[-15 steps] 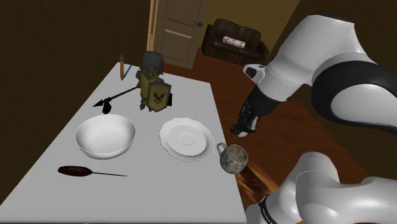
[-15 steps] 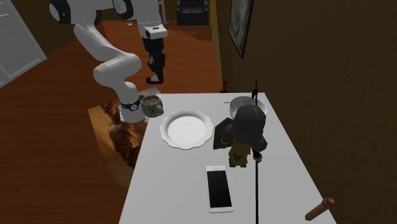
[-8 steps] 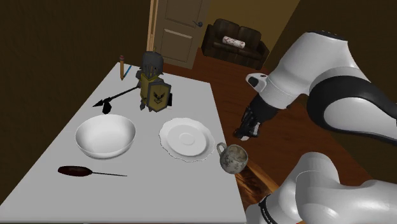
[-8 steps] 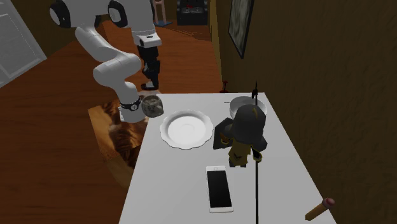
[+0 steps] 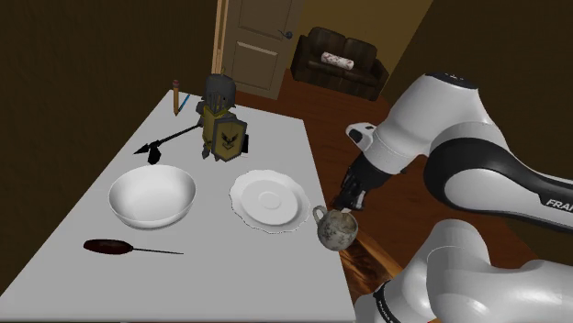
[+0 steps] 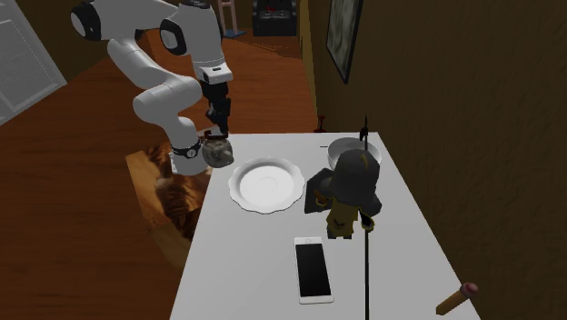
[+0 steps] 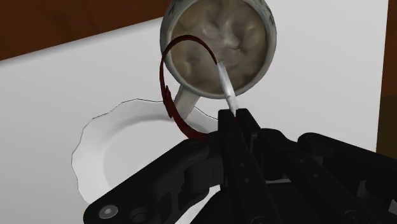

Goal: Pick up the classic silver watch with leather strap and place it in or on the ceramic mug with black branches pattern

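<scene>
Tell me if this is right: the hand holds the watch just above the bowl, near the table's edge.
Not quite. The hand holds the watch just above the mug, not the bowl. The mug stands near the table's edge, beside the plate. The wrist view shows the watch strap hanging over the mug's open mouth.

Black two-finger gripper drops toward the mottled grey-brown mug

The white arm folds lower, and the gripper comes from well above the mug to just over its rim. The silver watch with dark red strap that it clasps now hangs at the mug's mouth.
</scene>
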Robot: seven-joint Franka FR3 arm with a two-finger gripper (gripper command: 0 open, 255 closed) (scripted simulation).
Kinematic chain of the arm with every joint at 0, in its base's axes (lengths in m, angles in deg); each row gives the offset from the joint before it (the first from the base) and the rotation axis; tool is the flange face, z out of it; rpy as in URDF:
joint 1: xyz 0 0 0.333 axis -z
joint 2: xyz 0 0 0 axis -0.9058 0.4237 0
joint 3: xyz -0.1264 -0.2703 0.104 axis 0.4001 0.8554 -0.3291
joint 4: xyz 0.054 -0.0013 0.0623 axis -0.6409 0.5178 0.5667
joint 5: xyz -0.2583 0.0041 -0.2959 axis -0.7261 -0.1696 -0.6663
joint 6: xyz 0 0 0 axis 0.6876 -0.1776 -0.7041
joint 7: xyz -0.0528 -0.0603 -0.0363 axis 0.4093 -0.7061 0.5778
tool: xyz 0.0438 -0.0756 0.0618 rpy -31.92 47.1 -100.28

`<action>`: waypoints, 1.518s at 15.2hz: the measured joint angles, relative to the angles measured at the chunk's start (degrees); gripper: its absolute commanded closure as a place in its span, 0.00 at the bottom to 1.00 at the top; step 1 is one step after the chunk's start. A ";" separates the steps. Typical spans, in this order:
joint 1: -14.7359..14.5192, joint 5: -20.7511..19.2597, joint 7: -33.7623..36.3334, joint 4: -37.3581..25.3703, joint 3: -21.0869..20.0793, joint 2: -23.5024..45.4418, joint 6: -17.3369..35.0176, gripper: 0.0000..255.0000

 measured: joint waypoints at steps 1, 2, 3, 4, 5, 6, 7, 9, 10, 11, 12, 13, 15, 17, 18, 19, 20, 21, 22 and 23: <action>-0.06 0.07 0.09 0.80 -0.09 0.01 0.81 1.00; 0.04 -0.05 -0.07 1.77 0.07 -0.16 1.61 1.00; 0.05 -0.06 -0.08 2.50 0.08 -0.05 2.45 1.00; -0.01 0.00 0.01 2.77 -0.01 0.05 2.80 1.00; -0.03 0.03 0.05 2.89 -0.04 0.03 2.92 1.00; -0.06 0.06 0.08 2.98 -0.08 0.02 3.01 1.00; -0.07 0.07 0.09 3.02 -0.09 0.02 3.05 1.00; -0.08 0.08 0.11 3.04 -0.10 0.03 3.09 1.00; -0.08 0.08 0.11 3.04 -0.10 0.03 3.09 1.00; -0.08 0.08 0.11 3.04 -0.10 0.03 3.09 0.00; -0.08 0.08 0.11 3.04 -0.10 0.03 3.09 0.00; -0.08 0.08 0.11 3.04 -0.10 0.03 3.09 0.00; -0.08 0.08 0.11 3.04 -0.10 0.03 3.09 0.00; -0.08 0.08 0.11 3.04 -0.10 0.03 3.09 0.00; -0.05 0.03 0.03 2.11 -0.03 -0.24 1.94 0.00; -0.10 0.07 0.08 0.81 -0.07 -0.60 0.31 0.00; -0.14 0.10 0.10 -0.54 -0.09 -0.84 -1.28 0.00; -0.20 0.16 0.19 -2.09 -0.18 -1.02 -3.01 0.00; -0.10 0.05 0.04 -2.85 -0.03 -0.91 -3.67 0.00; -0.09 0.04 0.03 -3.23 -0.01 -0.87 -4.03 0.00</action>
